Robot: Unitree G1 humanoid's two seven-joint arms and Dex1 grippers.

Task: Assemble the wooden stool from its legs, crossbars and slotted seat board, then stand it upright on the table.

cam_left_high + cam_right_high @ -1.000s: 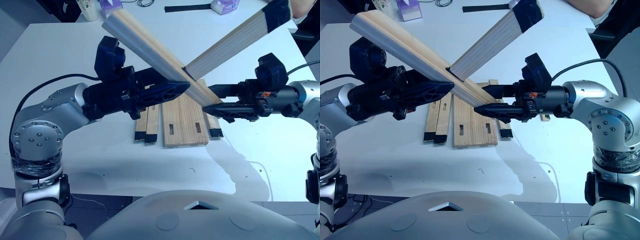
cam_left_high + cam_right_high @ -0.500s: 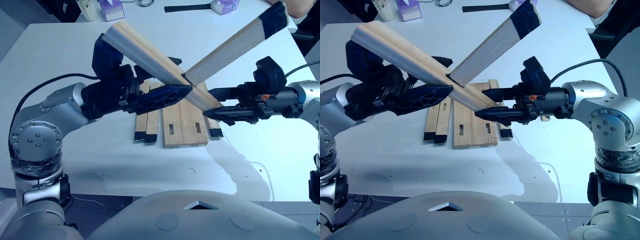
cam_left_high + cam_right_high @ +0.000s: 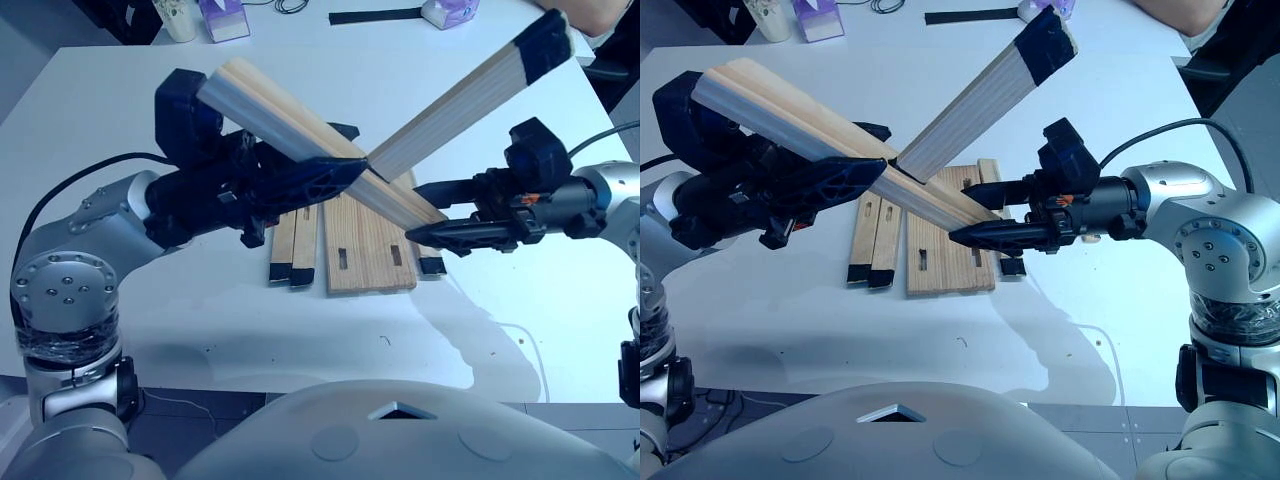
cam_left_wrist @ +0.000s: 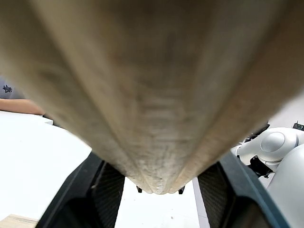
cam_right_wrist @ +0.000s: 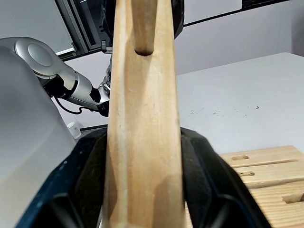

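Wood crossed in the air above the seat board (image 3: pixel 365 250)
Left gripper (image 3: pixel 350 170) slid back along the long leg (image 3: pixel 290 115), still clamped on it. Right gripper (image 3: pixel 420 210) grips its low end. Joint looks seated, loads left to do.

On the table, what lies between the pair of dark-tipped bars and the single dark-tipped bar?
The slotted seat board, lying flat between the paired bars and the single bar; both eye views show it.

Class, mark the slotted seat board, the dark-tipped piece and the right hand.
slotted seat board (image 3: pixel 370 268), left eye view, bare wood between slots.
dark-tipped piece (image 3: pixel 455 105), left eye view, mid-shaft.
right hand (image 3: pixel 413 211), left eye view, between its fingertips.
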